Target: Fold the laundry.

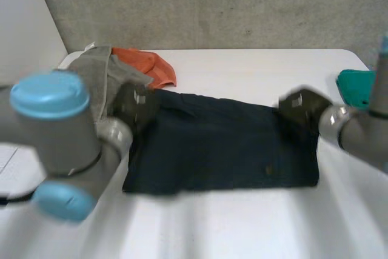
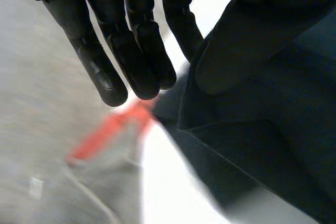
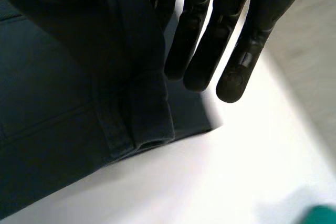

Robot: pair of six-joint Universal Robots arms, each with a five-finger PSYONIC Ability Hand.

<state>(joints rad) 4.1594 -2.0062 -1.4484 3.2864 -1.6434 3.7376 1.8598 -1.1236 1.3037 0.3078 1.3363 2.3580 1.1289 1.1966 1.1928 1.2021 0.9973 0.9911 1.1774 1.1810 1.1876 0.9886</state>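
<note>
**Left hand** (image 2: pixel 131 30): fingers (image 2: pixel 107 77) straight. A corner of the dark garment (image 2: pixel 273 145) rises beside them on the thumb side. This reads as a pinch of cloth between fingers and thumb.

**Right hand** (image 3: pixel 210 3): fingers (image 3: pixel 236 72) straight. The garment's hemmed edge rises along their thumb side. This is also judged a pinch.

**Position on cloth, head view:** the left hand (image 1: pixel 134 104) is at the garment's 10 o'clock corner. The right hand (image 1: pixel 303 106) is at its 2 o'clock corner. Both are on the far edge.

**Dark garment** (image 1: pixel 218 147), count one: it is held up off the bench (image 1: pixel 254 68) by its far corners.
- Its long axis runs 9 to 3 o'clock.
- Its body spreads from both sets of fingers toward 6 o'clock.
- Neither hand is nearer, as each has its own corner.
- Judgement: the coming fold turns on carrying the far edge across the short axis toward 6 o'clock, with both corners kept level.

**Grey cloth** (image 1: pixel 97 77), count one: bunched at 10 o'clock of the garment, just beyond the left hand's fingertips.

**Orange cloth** (image 1: pixel 151 66), count one: at 11 o'clock of the garment, touching the grey cloth and partly under it.

**Teal item** (image 1: pixel 356 86), count one: at 2 o'clock, by the bench edge and apart from the garment. Its kind cannot be told.

**Hands**, count two.
</note>
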